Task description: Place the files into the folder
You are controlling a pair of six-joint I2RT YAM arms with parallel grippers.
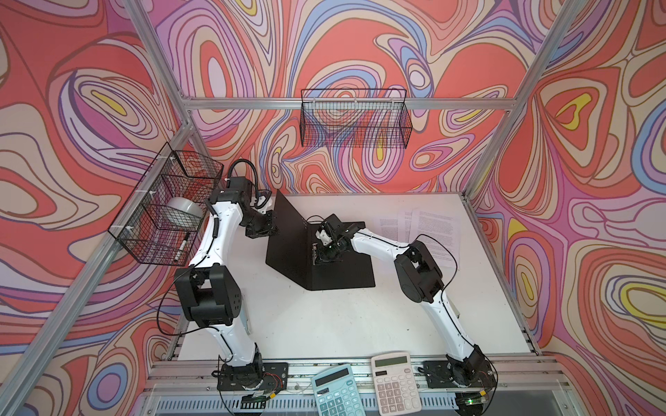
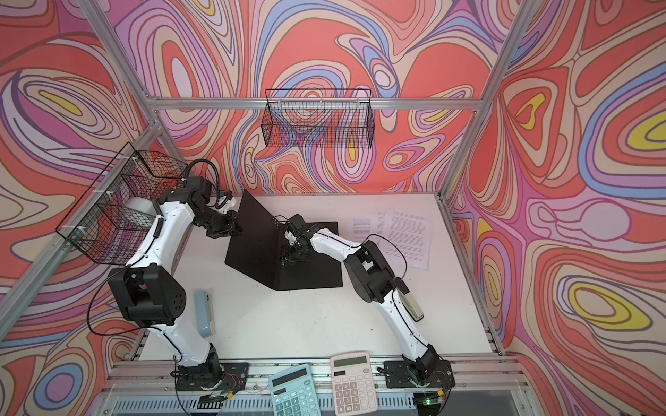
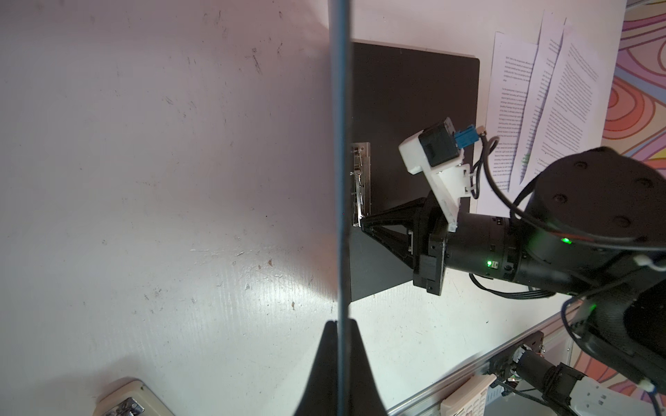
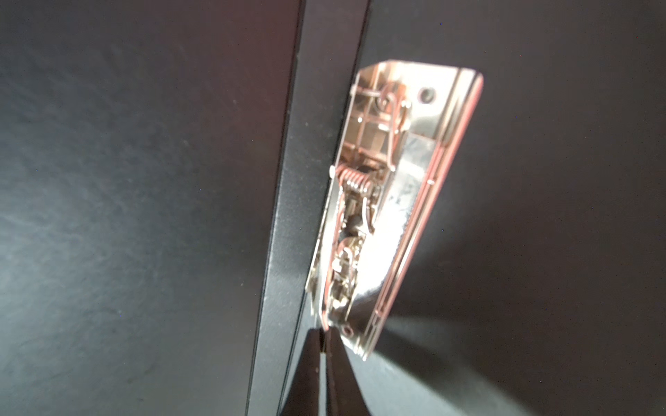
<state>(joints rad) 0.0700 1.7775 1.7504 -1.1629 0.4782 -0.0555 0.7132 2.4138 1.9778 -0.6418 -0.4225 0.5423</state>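
Observation:
The folder (image 1: 346, 275) lies open on the white table, black inside. Its far cover (image 1: 288, 234) stands raised, and my left gripper (image 1: 272, 219) is shut on that cover's outer edge. In the left wrist view the cover (image 3: 340, 144) shows edge-on as a thin blue-grey line running between the closed jaws of the left gripper (image 3: 340, 326). My right gripper (image 1: 319, 256) reaches onto the spine and is shut on the wire lever of the metal clip (image 4: 364, 223). The files (image 1: 432, 230), white printed sheets, lie fanned on the table right of the folder (image 2: 310, 273).
A wire basket (image 1: 169, 201) with a tape roll and a marker hangs on the left frame, another basket (image 1: 355, 119) on the back wall. Two calculators (image 1: 394, 381) sit at the front rail. A light-blue stapler (image 2: 204, 313) and a beige one (image 2: 411, 306) lie by the arms.

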